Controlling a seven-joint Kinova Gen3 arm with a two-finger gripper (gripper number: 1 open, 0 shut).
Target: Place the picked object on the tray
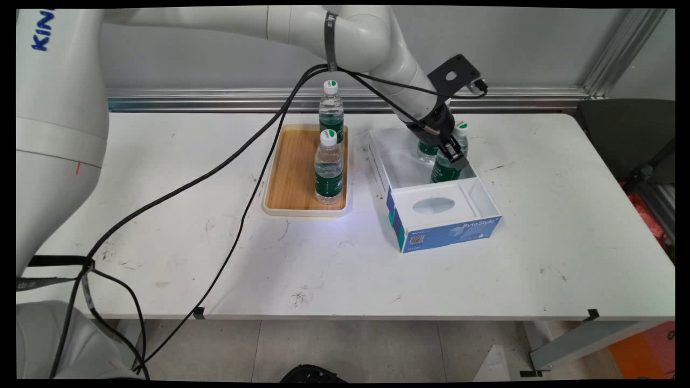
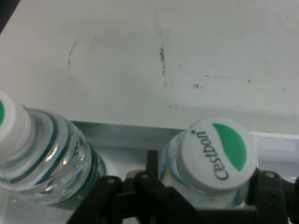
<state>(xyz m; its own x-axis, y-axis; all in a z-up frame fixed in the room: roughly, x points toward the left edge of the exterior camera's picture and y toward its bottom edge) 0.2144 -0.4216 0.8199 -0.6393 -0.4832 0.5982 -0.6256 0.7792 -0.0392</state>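
Gripper [image 1: 452, 153] right of frame centre, fingers closed round the body of an upright bottle [image 1: 445, 170] standing inside the open box [image 1: 431, 215], long axis vertical, directly under the hand; second bottle [image 1: 427, 151] just behind.

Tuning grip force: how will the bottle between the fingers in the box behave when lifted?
The water bottle looks full, so probably heavy for its size. Its thin clear ribbed wall likely flexes under squeeze and may be slick. The gripper sits well below the cap, so the top may tilt, perhaps bumping the second bottle in the cardboard box.
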